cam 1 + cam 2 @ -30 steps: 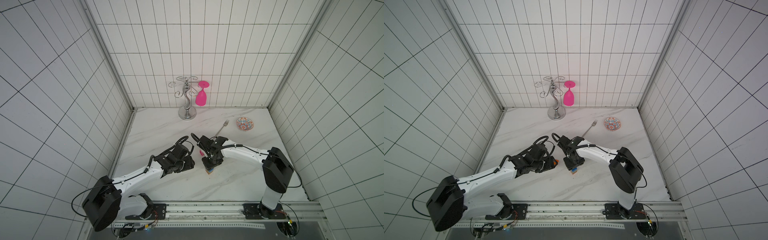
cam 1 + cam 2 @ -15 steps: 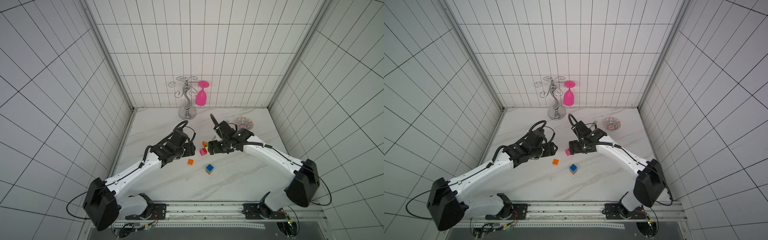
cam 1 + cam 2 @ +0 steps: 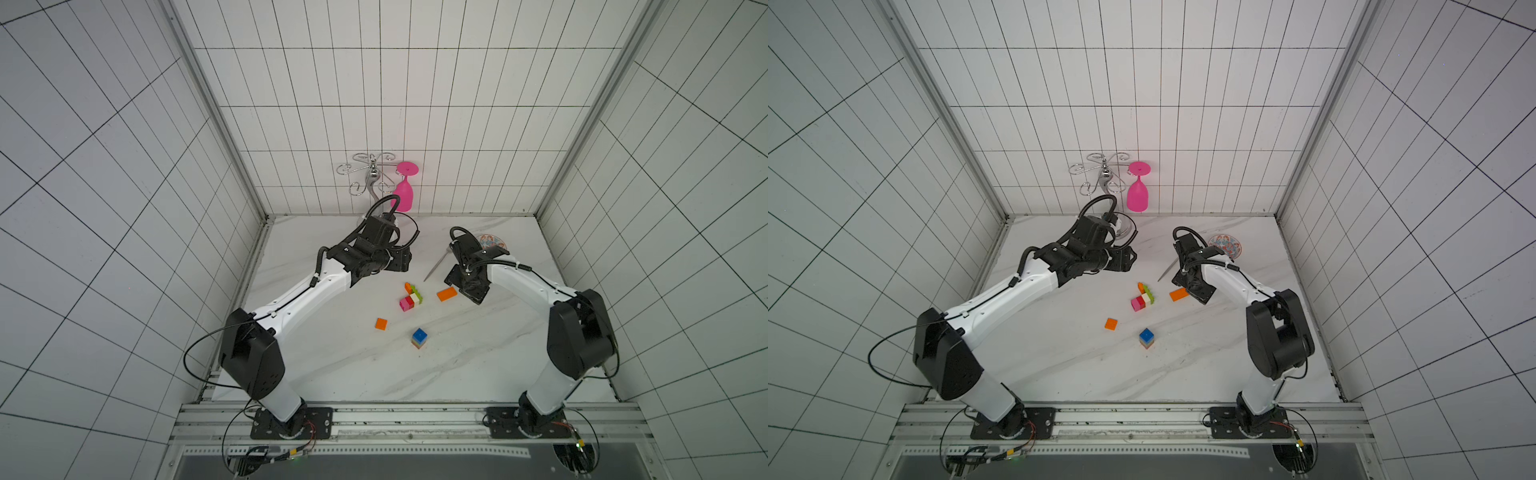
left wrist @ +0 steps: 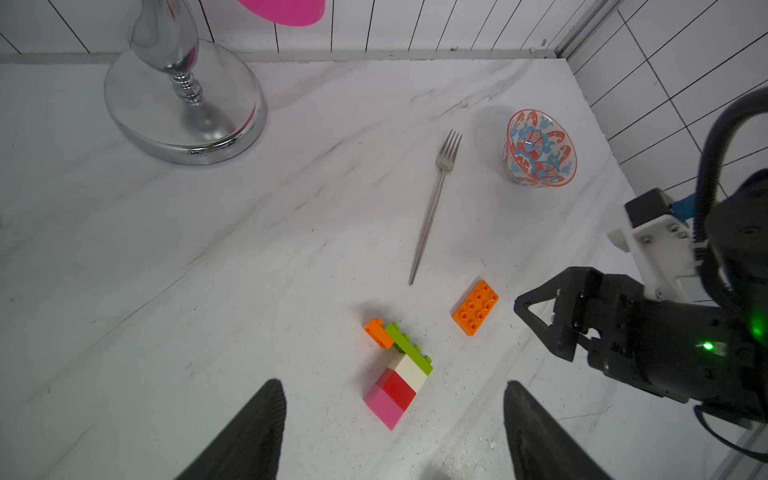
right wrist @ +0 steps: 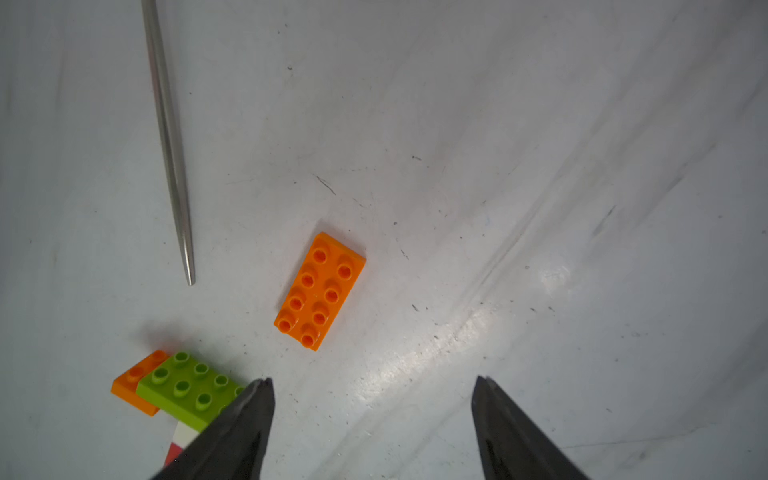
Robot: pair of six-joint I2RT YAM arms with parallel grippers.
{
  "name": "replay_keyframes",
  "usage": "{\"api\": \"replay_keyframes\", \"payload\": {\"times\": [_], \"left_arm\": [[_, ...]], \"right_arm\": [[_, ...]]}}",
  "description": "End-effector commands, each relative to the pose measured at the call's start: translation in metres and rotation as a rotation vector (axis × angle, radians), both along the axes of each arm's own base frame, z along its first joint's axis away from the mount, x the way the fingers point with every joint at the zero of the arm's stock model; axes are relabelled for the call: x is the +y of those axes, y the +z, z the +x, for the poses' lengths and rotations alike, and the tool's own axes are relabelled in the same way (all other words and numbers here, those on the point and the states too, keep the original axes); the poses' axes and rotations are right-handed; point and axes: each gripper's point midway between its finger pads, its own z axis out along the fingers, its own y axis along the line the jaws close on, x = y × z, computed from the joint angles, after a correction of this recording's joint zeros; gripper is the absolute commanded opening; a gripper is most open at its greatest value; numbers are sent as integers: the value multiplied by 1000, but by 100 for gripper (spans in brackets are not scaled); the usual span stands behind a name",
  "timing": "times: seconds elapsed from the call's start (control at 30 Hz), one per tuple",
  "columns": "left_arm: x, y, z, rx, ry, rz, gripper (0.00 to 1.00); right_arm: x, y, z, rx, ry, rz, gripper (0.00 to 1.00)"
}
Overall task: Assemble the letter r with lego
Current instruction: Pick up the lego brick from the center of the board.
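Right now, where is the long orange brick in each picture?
In a top view: long orange brick, right of centre.
In a top view: brick, near centre.
Left wrist: brick, near the middle.
Right wrist: brick, mid-picture.
Shared landmark: fork handle's tip nearby.

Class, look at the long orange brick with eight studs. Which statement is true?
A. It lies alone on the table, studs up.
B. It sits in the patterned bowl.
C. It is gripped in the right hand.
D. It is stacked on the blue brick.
A: the long orange brick lies flat on the table, studs up, touching nothing else, ahead of the open right hand.
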Motion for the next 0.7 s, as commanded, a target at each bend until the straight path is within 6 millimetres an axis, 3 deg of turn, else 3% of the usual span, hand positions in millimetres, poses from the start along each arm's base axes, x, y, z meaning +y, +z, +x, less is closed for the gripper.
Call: {"api": "replay_keyframes", "payload": {"times": [0.0, 0.17, 0.67], "left_arm": [[-5, -5, 10, -7, -78, -53, 74], [5, -22, 11, 33, -57, -103, 74], [3, -24, 10, 56, -77, -104, 74]], "right_arm": [[1, 4, 11, 5, -117, -7, 76], [7, -7, 21, 13, -136, -40, 75], [31, -38, 27, 83, -131, -86, 68]]}}
